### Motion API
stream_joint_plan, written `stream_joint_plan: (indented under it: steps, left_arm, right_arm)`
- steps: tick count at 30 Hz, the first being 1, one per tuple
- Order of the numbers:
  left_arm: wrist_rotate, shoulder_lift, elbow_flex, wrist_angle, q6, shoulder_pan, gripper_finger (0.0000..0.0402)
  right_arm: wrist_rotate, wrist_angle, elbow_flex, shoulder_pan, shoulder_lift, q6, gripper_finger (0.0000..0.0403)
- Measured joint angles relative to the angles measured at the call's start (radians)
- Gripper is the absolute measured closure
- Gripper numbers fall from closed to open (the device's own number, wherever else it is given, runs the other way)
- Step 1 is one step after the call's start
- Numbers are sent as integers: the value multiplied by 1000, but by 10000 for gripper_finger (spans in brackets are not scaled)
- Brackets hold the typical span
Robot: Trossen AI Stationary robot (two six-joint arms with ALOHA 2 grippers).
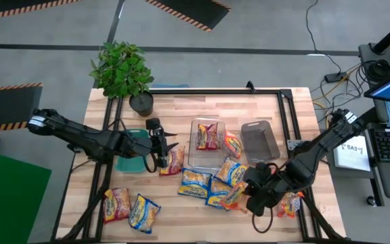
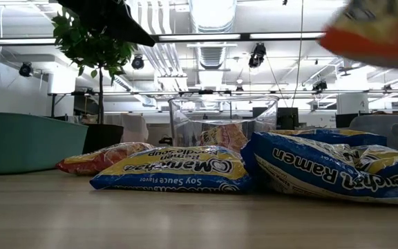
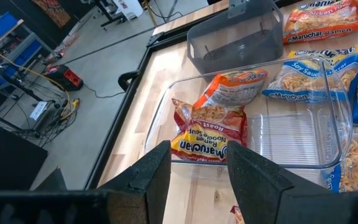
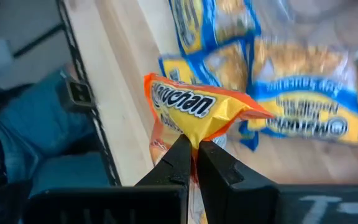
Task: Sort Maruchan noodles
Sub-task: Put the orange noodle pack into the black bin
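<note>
Right wrist view shows the right gripper [image 4: 194, 146] pinched tight on the corner of an orange-edged packet [image 4: 194, 115], lifted above the blue-edged packets [image 1: 212, 183] clustered on the table [image 1: 181, 102]. The left gripper [image 1: 170, 149] hovers partly spread and holding nothing, beside the teal bin [image 1: 131, 163] and above what seems a red-edged packet [image 1: 175, 161]. A maroon-edged packet [image 3: 207, 127] lies in the clear bin [image 3: 328, 134].
</note>
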Motion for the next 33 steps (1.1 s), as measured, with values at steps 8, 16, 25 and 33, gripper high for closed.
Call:
stream_joint_plan:
  steps: [8,16,25,33]
  left_arm:
    - [0,0,0,0,0,0,263]
    - [0,0,0,0,0,0,263]
    - [0,0,0,1,0,0,263]
    - [0,0,0,1,0,0,263]
  right_arm:
    - [164,-1,71,0,-24,-119,394]
    - [380,-98,149,-22,-26,-197,394]
    - [487,-401,247,-55,-40,-195,394]
    - [487,-648,226,-55,-109,-17,394]
